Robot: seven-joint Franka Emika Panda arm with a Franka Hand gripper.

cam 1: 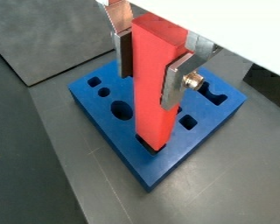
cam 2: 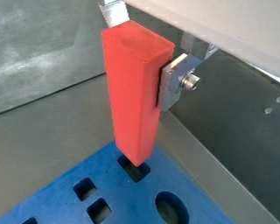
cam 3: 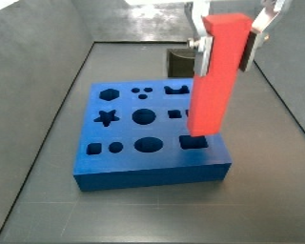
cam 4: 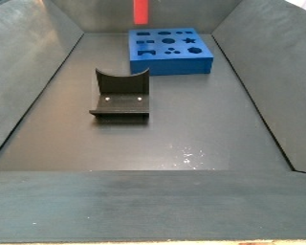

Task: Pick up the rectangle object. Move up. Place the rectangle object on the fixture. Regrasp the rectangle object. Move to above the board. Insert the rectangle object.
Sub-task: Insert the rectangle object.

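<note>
A robotics lab test cell: a bare dark grey floor (cam 4: 182, 144) boxed in by sloped metal walls (cam 4: 28, 86), holding only a blue board (cam 4: 171, 50) and the fixture (cam 4: 120, 96).

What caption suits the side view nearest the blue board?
Claw holds long red-orange rectangular bar upright over a rectangular cutout of thick blue board.

A red-orange bar (cam 3: 213, 76) is gripped between the silver finger plates of the gripper (cam 3: 229, 40), which hangs above the board's near right corner. The board (cam 3: 123, 164) is seen as saturated blue, patterned with dark cutouts: a star, hexagon, circles, squares and an oval. The fixture (cam 4: 119, 95) is shown dark olive-grey, near the middle of the floor. The floor (cam 4: 182, 153) is seen as dull dark grey with faint pale specks, and the walls are grey too.
</note>
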